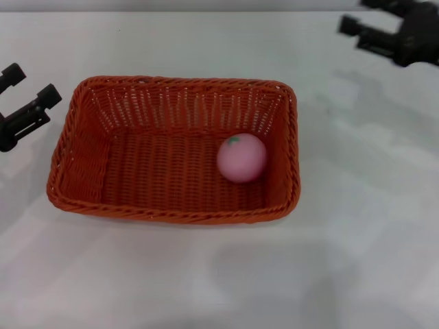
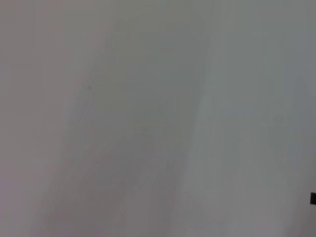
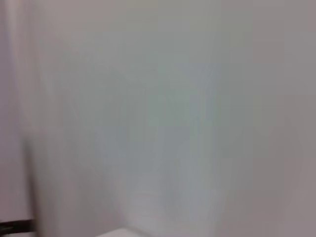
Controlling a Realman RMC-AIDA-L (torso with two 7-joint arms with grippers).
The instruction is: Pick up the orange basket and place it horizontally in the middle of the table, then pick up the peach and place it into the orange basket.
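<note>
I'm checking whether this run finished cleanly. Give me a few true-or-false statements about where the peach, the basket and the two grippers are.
1. The peach lies inside the orange basket. True.
2. The peach sits at the basket's left end. False: it rests toward the right end, near the right wall.
3. The left gripper holds the basket's rim. False: it is off the basket's left side, apart from it, fingers open and empty.
4. The right gripper is at the far right of the table, away from the basket. True.
5. The basket is tipped on its side. False: it stands flat, opening upward, long side across the table.
</note>
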